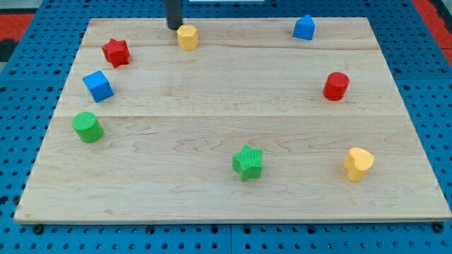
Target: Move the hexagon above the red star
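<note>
A yellow hexagon (187, 37) sits near the view's top edge of the wooden board (233, 113), left of centre. A red star (116, 52) lies to its left and slightly lower. My tip (173, 27) is just to the upper left of the yellow hexagon, very close to it or touching it. The rod comes down from the view's top edge.
A blue cube (97, 85) and a green cylinder (87, 127) lie at the left. A green star (248, 162) is at bottom centre, a yellow heart (358, 164) at bottom right, a red cylinder (336, 86) at right, a blue triangular block (304, 27) at top right.
</note>
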Controlling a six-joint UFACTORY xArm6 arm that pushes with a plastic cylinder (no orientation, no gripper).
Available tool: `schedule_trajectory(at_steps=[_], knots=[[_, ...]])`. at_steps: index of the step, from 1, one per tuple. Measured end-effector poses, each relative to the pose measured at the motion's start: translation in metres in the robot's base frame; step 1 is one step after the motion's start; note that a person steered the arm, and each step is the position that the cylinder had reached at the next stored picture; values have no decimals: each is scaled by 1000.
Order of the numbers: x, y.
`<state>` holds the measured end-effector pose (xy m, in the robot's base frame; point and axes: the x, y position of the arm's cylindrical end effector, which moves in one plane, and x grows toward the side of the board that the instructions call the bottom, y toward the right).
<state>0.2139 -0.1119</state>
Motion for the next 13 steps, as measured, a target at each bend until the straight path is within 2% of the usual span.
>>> schedule_trajectory(at_steps=[2, 3, 4, 5, 7, 9, 12, 13], knots=[[7, 157], [67, 131], [66, 65], [29, 43], [10, 35], [0, -34], [0, -65], [7, -40]])
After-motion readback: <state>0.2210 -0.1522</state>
